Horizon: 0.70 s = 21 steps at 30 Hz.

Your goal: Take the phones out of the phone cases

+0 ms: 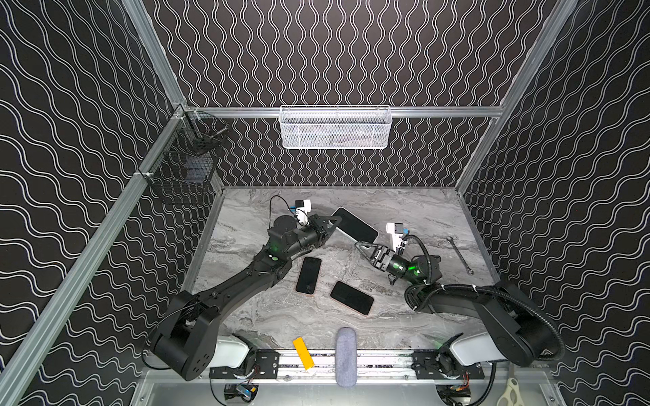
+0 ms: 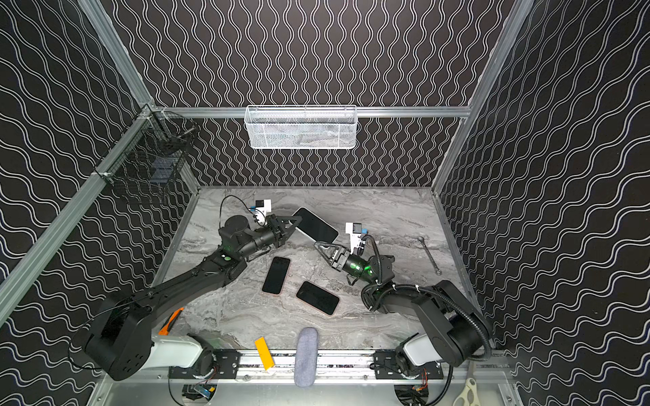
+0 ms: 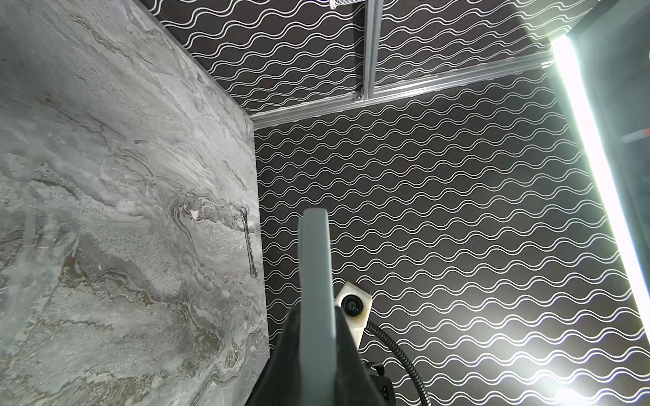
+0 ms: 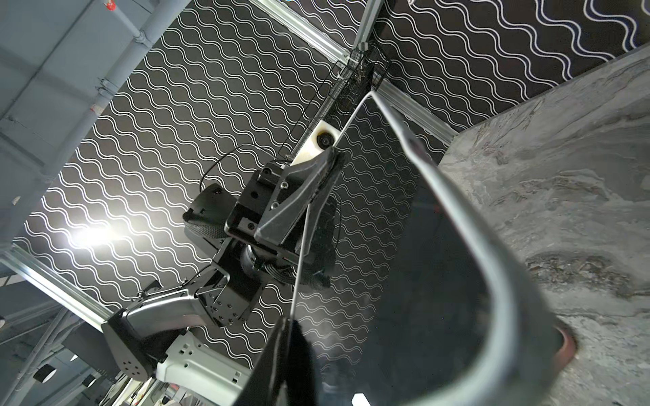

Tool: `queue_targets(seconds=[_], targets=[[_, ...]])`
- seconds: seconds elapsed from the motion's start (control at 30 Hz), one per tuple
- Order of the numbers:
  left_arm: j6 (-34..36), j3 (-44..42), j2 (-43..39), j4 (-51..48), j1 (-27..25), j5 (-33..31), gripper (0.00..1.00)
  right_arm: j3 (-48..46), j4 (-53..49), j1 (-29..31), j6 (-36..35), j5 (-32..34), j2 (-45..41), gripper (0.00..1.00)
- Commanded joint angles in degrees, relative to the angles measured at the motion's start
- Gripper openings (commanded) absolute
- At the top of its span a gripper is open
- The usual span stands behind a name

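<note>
A phone (image 1: 353,223) (image 2: 314,225) with a black screen sits in a grey phone case and is held tilted above the back middle of the table. My left gripper (image 1: 336,225) (image 2: 296,225) is shut on one short end of it. In the left wrist view the grey case edge (image 3: 314,267) runs out from between the jaws of that gripper (image 3: 314,334). My right gripper (image 1: 362,244) (image 2: 320,244) meets the phone's near end. In the right wrist view one finger (image 4: 278,369) lies against the glass of the phone (image 4: 422,263) at its edge, and the other finger is hidden behind it.
Two more dark phones (image 1: 308,275) (image 1: 351,297) lie flat in the middle of the marble table. A wrench (image 1: 460,255) (image 3: 249,242) lies by the right wall. A yellow block (image 1: 303,352) and a grey oblong (image 1: 345,356) sit at the front rail. A white basket (image 1: 336,126) and a black wire basket (image 1: 183,168) hang on the walls.
</note>
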Motion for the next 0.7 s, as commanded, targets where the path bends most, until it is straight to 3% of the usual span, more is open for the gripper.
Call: queue_targets(seconds=[0.0, 0.17, 0.43, 0.67], targets=[[0.13, 0.95, 0.62, 3.82, 0.11, -0.86, 0.0, -0.52, 1.31, 0.03, -1.19, 1.89, -1.46, 0.24], [-0.33, 1.94, 1.61, 4.38, 0.09, -0.75, 0.0, -0.92, -0.25, 0.05, -2.0, 3.17, -2.27, 0.15], [-1.75, 1.77, 2.39, 5.65, 0.1, -1.53, 0.0, -1.54, 0.33, 0.72, -4.2, 4.28, -1.17, 0.15], [-4.06, 2.29, 2.56, 6.42, 0.11, -1.9, 0.0, -3.69, -1.58, 2.92, -15.54, 7.83, -1.46, 0.1]])
